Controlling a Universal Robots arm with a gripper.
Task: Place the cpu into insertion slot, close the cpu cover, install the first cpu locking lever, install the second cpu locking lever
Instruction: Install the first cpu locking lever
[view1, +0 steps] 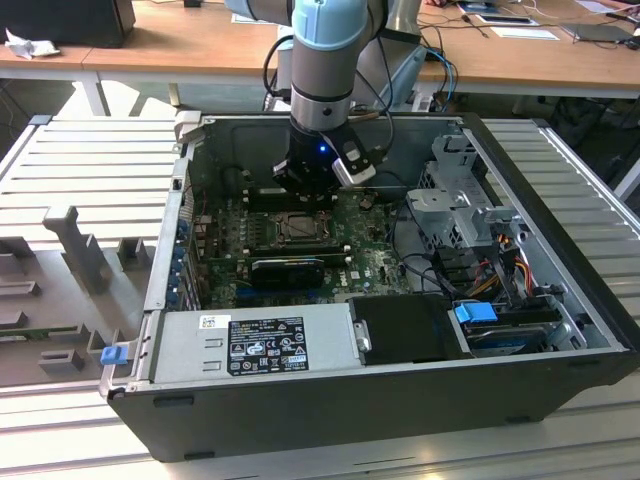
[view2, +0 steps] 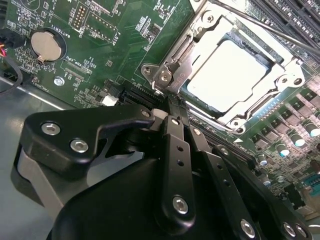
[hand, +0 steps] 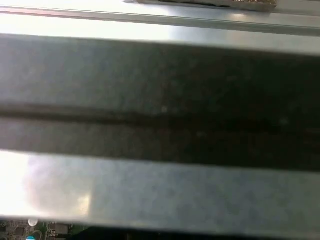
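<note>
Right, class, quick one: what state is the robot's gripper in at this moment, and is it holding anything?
Gripper: jaws shut, holding nothing visible, tips down at the corner of the cpu cover, which lies closed over the cpu.

The cpu (view2: 227, 75) sits flat in its socket in the upper right of the second wrist view, a pale grey square with rounded corners, its bright metal top facing up. The cpu cover (view2: 197, 47), a thin silvery metal frame with an open centre window, lies closed over it, so the chip's top shows through the window. In the exterior view the socket with the cover (view1: 300, 228) lies at the middle of the frame, on the green board inside the open case.
</note>
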